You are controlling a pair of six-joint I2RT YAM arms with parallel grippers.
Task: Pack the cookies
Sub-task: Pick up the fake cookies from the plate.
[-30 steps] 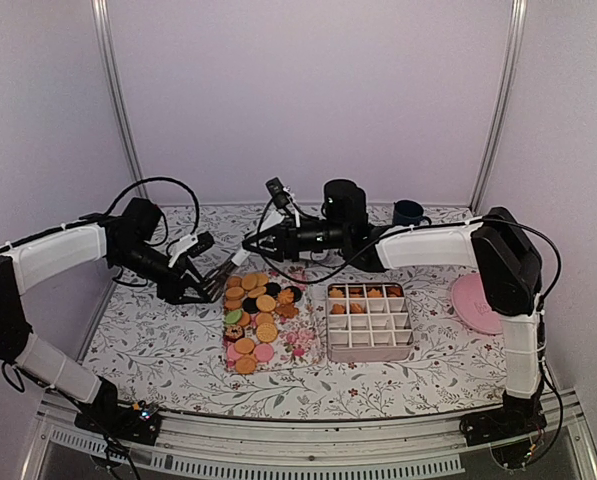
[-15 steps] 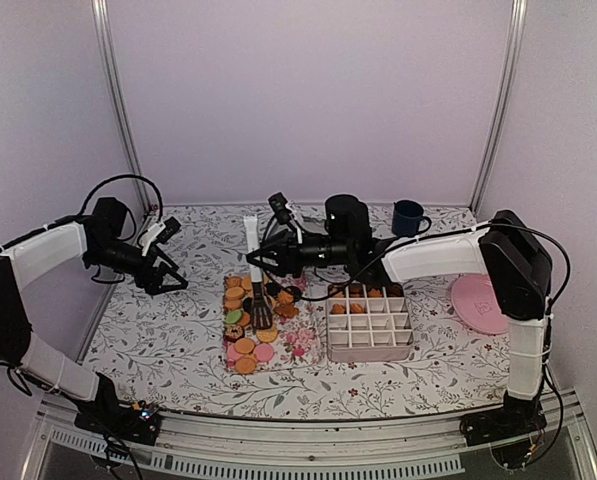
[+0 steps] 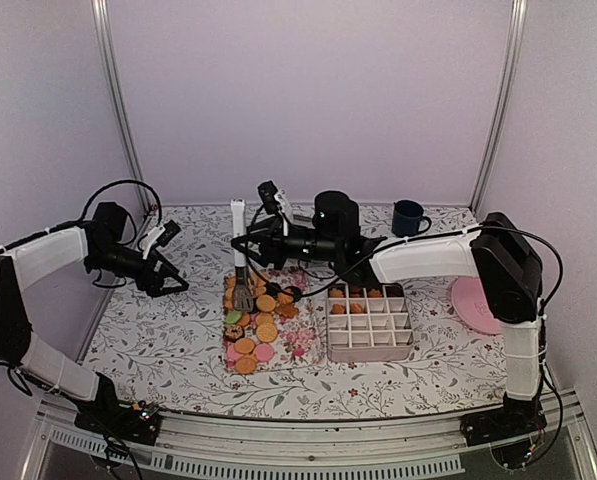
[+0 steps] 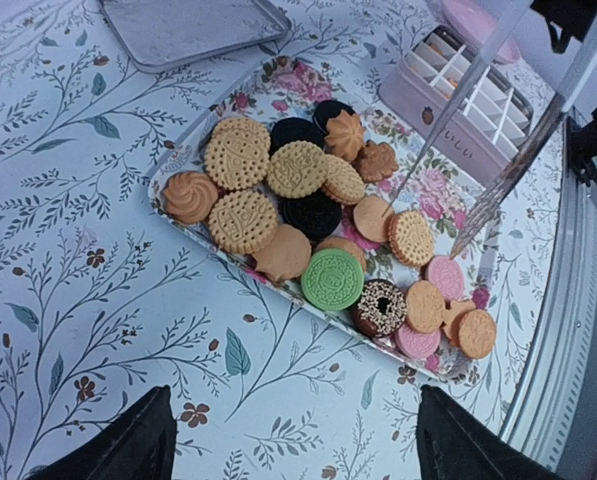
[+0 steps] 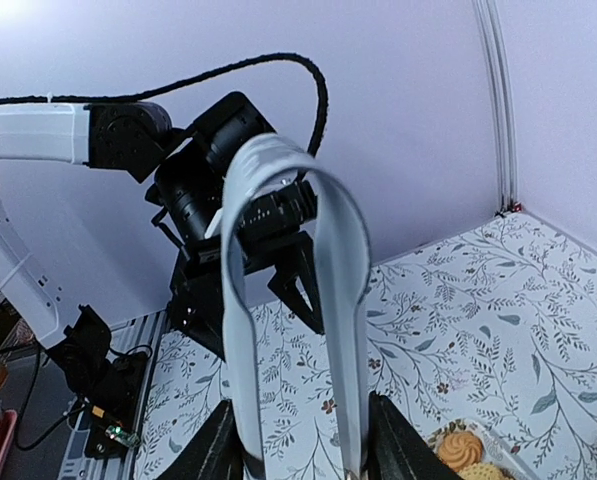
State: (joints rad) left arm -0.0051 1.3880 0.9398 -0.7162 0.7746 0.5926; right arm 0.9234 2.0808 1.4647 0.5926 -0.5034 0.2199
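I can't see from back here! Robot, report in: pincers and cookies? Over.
Left pincer open, empty, off left of the tray. Right pincer shut on tongs, tips over the cookies. Few cookies in the box. Path clear.

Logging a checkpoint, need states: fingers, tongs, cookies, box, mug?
Left fingers: open, empty.
Right fingers: shut on tongs.
Tongs: upright, tips apart, down at tray.
Cookies: most on tray, few in divided box.
Divided box: back cells filled, front empty.
Mug: upright.
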